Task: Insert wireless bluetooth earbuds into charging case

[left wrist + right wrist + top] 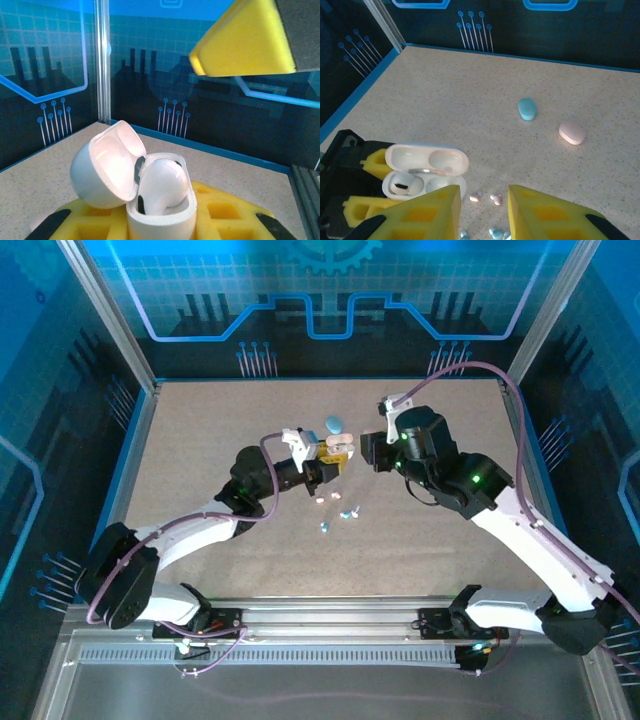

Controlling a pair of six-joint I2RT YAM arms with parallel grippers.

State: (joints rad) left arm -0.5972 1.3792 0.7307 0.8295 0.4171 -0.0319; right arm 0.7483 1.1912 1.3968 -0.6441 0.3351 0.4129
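Yellow foam pads [200, 192] of left gripper [159, 227] were clamped on the white case [107, 172], lid open, one earbud [162, 187] seated inside. Right gripper [483, 200] hung just above it, jaws apart, empty. Loose earbuds [496, 198] lay on the table [470, 100] beneath that gripper. Judged tiny, light, glossy (likely slippery): pinch gently across the bulb. No legible writing.

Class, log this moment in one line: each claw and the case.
left claw: shut on white case, lid open | right claw: open, empty | loose earbuds: on table
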